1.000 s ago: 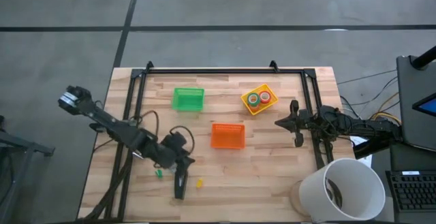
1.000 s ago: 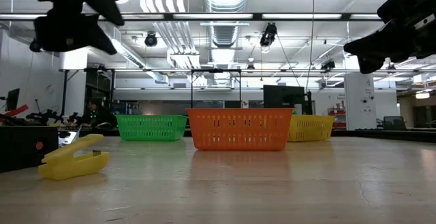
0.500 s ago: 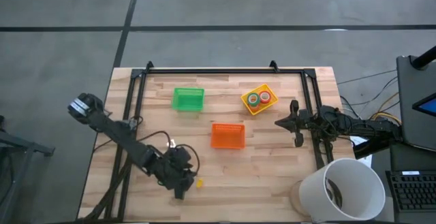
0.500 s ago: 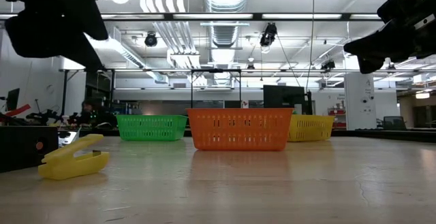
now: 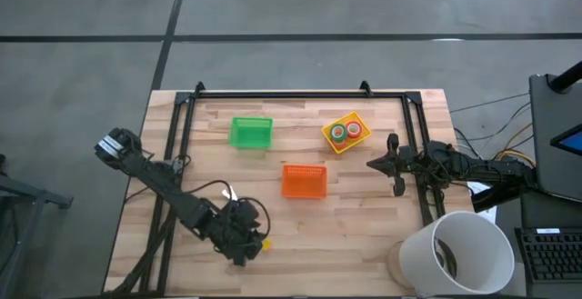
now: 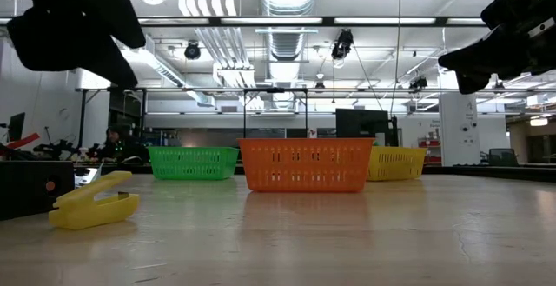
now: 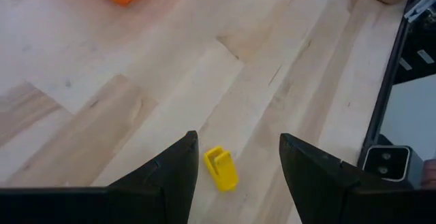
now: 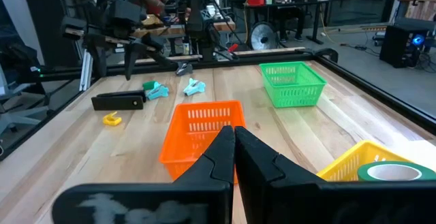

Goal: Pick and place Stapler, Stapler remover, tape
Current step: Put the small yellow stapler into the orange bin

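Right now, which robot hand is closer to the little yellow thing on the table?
Left. The left gripper hangs open right over the little yellow piece. The right gripper waits far across the table, beyond the orange basket.

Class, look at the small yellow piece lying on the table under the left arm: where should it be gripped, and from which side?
Grip the yellow piece across its narrow width, coming straight down from above: it lies flat on the wooden table, and the open left tool is still well above it.

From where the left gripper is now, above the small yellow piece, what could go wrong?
1. The left gripper is open over a very small yellow piece lying flat on the table; its fingers might hit the wood or push it away.
2. The black stapler lies nearby and might get bumped.
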